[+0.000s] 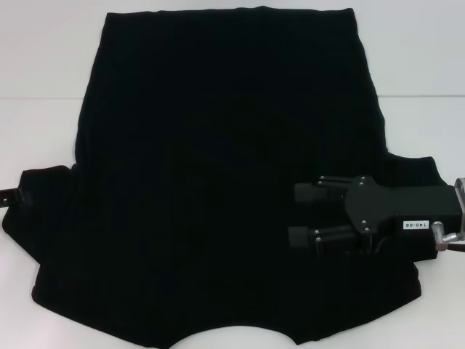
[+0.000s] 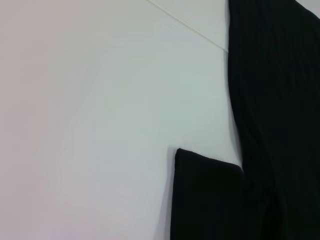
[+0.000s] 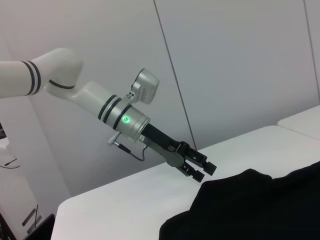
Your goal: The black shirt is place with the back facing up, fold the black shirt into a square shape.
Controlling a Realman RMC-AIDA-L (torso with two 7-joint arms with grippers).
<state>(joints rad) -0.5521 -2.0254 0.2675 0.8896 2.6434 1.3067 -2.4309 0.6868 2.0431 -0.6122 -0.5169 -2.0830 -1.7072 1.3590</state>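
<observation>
Clearly, we see the black shirt (image 1: 218, 182) spread flat across the white bench (image 1: 43, 87). Our right gripper (image 1: 301, 214) hovers over its body near the bench's right edge, fingers parted, grasping nothing. Our left gripper (image 3: 204, 170) hangs just beside the opposite sleeve, fingers wide apart, empty.

table (image 1: 43, 87): white, flat | wall (image 3: 240, 60): grey panels, seamed

Lab: plain white table (image 1: 43, 65), bare grey wall panels (image 3: 240, 60).

Matt black cloth shirt (image 1: 218, 182), smooth white table (image 1: 43, 80)
</observation>
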